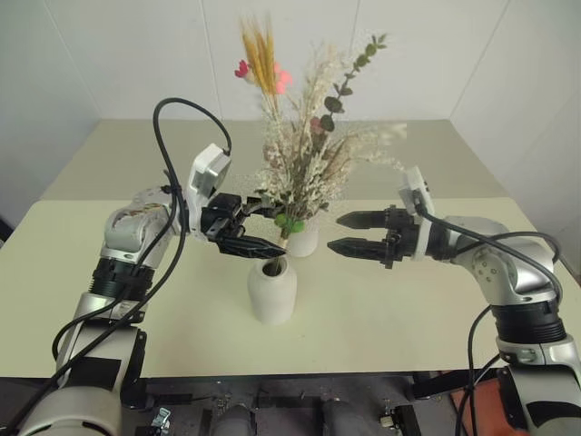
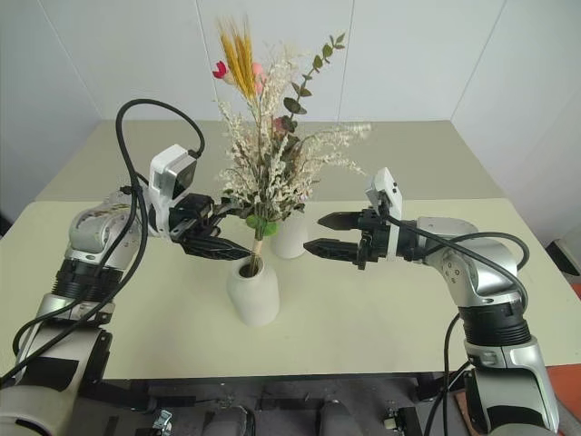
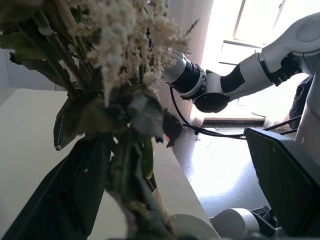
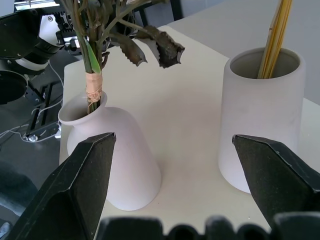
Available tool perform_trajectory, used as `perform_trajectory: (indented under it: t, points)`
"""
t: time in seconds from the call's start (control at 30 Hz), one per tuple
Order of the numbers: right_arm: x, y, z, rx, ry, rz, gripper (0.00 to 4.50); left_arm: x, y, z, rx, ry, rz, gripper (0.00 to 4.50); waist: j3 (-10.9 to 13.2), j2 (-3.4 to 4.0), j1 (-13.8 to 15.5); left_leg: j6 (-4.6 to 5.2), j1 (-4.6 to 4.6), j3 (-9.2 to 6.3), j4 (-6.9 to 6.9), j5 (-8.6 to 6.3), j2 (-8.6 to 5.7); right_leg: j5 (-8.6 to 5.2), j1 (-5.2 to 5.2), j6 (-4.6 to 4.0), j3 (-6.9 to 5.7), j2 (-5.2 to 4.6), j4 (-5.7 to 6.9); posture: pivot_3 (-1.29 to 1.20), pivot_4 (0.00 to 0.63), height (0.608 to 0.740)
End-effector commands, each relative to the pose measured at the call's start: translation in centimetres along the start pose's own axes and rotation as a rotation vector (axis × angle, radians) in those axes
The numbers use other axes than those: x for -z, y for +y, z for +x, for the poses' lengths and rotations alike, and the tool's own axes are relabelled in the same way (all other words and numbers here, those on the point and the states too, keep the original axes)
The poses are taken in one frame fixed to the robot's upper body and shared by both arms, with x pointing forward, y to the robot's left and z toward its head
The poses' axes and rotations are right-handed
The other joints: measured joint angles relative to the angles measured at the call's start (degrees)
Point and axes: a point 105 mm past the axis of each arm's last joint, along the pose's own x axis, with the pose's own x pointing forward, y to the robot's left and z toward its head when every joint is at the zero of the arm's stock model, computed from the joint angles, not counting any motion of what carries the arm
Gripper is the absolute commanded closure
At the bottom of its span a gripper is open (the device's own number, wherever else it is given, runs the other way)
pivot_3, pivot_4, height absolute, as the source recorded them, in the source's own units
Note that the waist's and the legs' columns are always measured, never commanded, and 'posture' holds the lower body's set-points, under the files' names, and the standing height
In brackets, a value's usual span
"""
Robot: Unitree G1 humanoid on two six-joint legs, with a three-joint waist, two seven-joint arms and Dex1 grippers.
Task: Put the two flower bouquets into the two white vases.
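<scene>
Cream-white bouquet (image 1: 304, 168): its taped stems are being held in the narrow mouth of the shorter rounded vase (image 1: 272, 291), which is standing nearest the table's near edge.
Wheat bouquet (image 1: 261, 56): its golden stalks are being carried by the taller cone vase (image 4: 261, 116), set just behind the rounded one; the ears and pink-red blossoms are rising above the cream sprigs.
Left gripper (image 1: 259, 227): its black fingers are being closed around the cream-white bouquet's stems just above the rounded vase's mouth.
Right gripper (image 1: 349, 233): its jaws are being kept spread wide and empty, pointed level toward the vases from the right, apart from both.
Right wrist view: the tan tape (image 4: 93, 86) round the stems is being shown right at the rounded vase's rim, and the yellow stalks are being seen inside the cone vase's wide mouth.
Left wrist view: the green leaves (image 3: 142, 120) between the fingers and the right arm beyond are being shown close up.
Table (image 1: 408, 309): open cream surface is being left on either side of the vases and behind them, toward the far edge.
</scene>
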Motion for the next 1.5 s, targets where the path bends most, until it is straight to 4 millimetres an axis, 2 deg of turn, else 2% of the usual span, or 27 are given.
perform_trajectory:
  t: [0.03, 0.3, 0.4, 0.47, 0.57, 0.67, 0.83, 0.97, 1.17, 1.5]
  points:
    - [-1.3, 0.0, -0.4, 0.007, -0.033, -0.04, 0.04, -1.9, -1.3, -0.5, 0.025, -0.023, 0.055, 0.0, 0.0, 0.0, -0.1, 0.0, 0.0, 0.0, 0.0, 0.0, 0.0, 0.0, 0.0, 0.0, 0.0, 0.0, 0.0, 0.0, 0.15, 0.74]
    - [-0.8, -0.5, -0.3, 0.017, -0.022, -0.035, 0.04, -1.5, -4.1, -4.6, -0.128, 0.037, 0.03, 0.0, 0.0, 0.01, -0.79, 0.0, 0.08, -0.01, -0.01, 0.0, 0.03, 0.0, 0.01, 0.0, 0.02, 0.02, 0.05, 0.0, 0.15, 0.74]
    - [-0.7, -1.0, -0.2, 0.034, -0.012, -0.043, 0.04, -1.5, -4.5, -6.0, -0.21, 0.065, 0.035, 0.0, 0.0, 0.01, -0.37, 0.0, 0.06, -0.01, -0.01, 0.0, 0.03, -0.01, 0.0, 0.0, 0.01, 0.01, 0.02, 0.0, 0.15, 0.74]
    - [-0.9, -1.9, -0.2, 0.063, -0.012, -0.055, 0.04, -1.7, -4.0, -7.5, -0.321, 0.082, 0.064, 0.0, 0.01, 0.01, -0.2, 0.0, 0.05, 0.0, -0.01, 0.0, 0.03, -0.01, 0.0, 0.01, 0.0, 0.0, 0.01, 0.0, 0.15, 0.74]
    - [-1.1, -2.7, -0.2, 0.092, -0.011, -0.069, 0.04, -2.1, -3.0, -8.5, -0.422, 0.075, 0.097, 0.0, 0.01, 0.01, 0.06, 0.0, 0.05, 0.0, -0.01, 0.0, 0.02, -0.01, 0.02, 0.0, -0.01, 0.0, 0.0, 0.0, 0.15, 0.74]
    - [-1.4, -3.2, -0.2, 0.108, -0.016, -0.082, 0.04, -2.2, -0.6, -9.0, -0.532, 0.053, 0.107, 0.0, 0.01, 0.01, 0.25, 0.0, 0.03, 0.0, -0.01, 0.0, 0.03, 0.0, 0.01, 0.0, -0.03, 0.0, -0.01, 0.0, 0.15, 0.74]
    - [-1.9, -3.5, -0.4, 0.121, -0.02, -0.109, 0.04, -2.4, 3.7, -8.2, -0.635, 0.011, 0.11, 0.0, 0.01, 0.01, 0.7, 0.0, 0.02, 0.0, 0.0, 0.0, 0.0, 0.01, 0.01, 0.0, -0.02, 0.0, 0.0, 0.0, 0.15, 0.74]
    - [-2.5, -3.6, -1.1, 0.131, -0.022, -0.134, 0.04, -2.7, 6.4, -6.9, -0.629, -0.014, 0.11, 0.0, 0.01, 0.01, 1.07, 0.0, -0.01, 0.01, 0.0, 0.0, -0.03, 0.02, -0.01, -0.01, -0.02, 0.0, -0.02, 0.0, 0.15, 0.74]
    - [-2.9, -3.6, -2.1, 0.158, -0.018, -0.166, 0.04, -2.8, 9.0, -5.4, -0.619, -0.03, 0.099, 0.0, 0.01, 0.01, 0.97, 0.0, -0.04, 0.0, 0.0, 0.0, -0.04, 0.02, -0.03, -0.01, -0.01, -0.01, 0.0, 0.0, 0.15, 0.74]
    - [-3.8, -2.8, -4.2, 0.213, -0.029, -0.214, 0.04, -3.9, 11.8, -2.2, -0.603, -0.052, 0.097, 0.0, 0.02, -0.01, 1.11, 0.01, -0.1, -0.01, 0.01, 0.0, -0.11, 0.03, -0.03, 0.02, -0.01, -0.04, -0.04, 0.0, 0.15, 0.74]
